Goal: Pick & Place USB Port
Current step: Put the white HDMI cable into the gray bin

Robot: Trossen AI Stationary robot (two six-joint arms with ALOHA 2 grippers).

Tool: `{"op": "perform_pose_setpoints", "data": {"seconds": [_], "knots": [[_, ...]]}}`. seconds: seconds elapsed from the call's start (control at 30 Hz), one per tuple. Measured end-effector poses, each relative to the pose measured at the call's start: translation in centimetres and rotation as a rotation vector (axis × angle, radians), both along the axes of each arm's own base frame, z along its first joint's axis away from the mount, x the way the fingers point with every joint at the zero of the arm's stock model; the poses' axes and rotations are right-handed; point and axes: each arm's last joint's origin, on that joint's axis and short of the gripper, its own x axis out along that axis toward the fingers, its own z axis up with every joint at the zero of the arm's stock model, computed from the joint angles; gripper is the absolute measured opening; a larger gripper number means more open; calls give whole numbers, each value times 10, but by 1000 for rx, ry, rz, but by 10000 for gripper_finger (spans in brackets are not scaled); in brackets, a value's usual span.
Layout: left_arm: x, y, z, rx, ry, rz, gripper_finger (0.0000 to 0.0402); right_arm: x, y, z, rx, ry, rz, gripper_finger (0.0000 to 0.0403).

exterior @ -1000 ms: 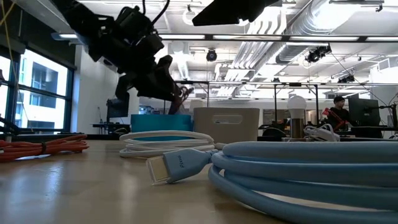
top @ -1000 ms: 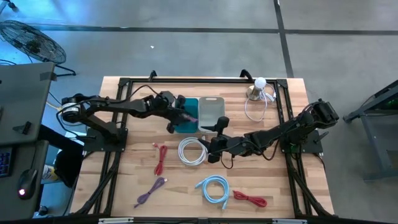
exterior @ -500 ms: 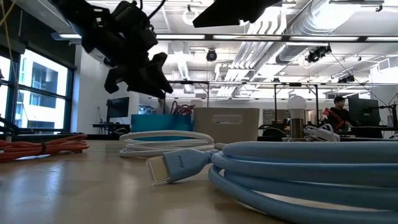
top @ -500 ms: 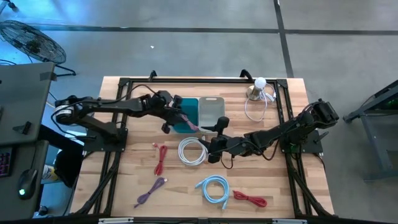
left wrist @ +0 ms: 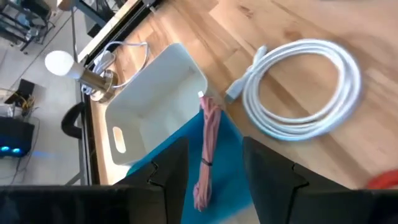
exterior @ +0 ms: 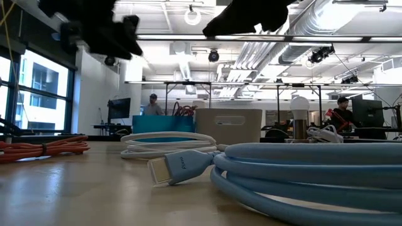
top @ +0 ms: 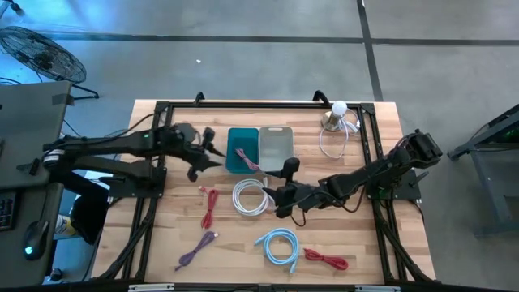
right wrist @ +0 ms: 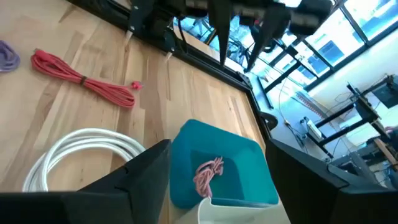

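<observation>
Pulled back from teal bin (top: 242,151), left gripper (top: 204,156) jaws part-open, empty; pink cable (left wrist: 207,151) now lies inside bin. Right gripper (top: 281,197) jaws part-open, hovering beside white cable (top: 251,196): centre over coil, descend straight.

From my remote seat this reads as an open-plan robotics lab or industrial workspace. My wooden table (top: 357,259) stands on a bare concrete floor (top: 243,65) crossed by dark seams. At ten o'clock a floor fan (top: 40,53) sits beside a desk with a mouse (top: 34,238). Looking level across the table, I see exposed ceiling ducts (exterior: 352,28), hanging lamps, big windows (exterior: 31,94), monitors, and a person (exterior: 342,110) seated at three o'clock.
</observation>
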Motion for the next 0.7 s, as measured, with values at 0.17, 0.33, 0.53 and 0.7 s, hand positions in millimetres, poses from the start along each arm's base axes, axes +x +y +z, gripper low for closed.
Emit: {"op": "perform_pose_setpoints", "data": {"seconds": [0.17, 0.33, 0.53, 0.7], "knots": [[-26, -16, 6, -35, 29, 40, 144, -2, 6, 0, -25, 11, 29, 254], [-39, -23, 4, -157, 78, 102, 144, -3, 8, 0, -25, 10, 36, 254], [-37, -34, -3, -354, 169, 119, 144, -4, 12, 0, -9, 5, 43, 254], [-34, -47, -10, -414, 220, 61, 144, -8, 19, -1, 6, 7, 41, 254]]}}
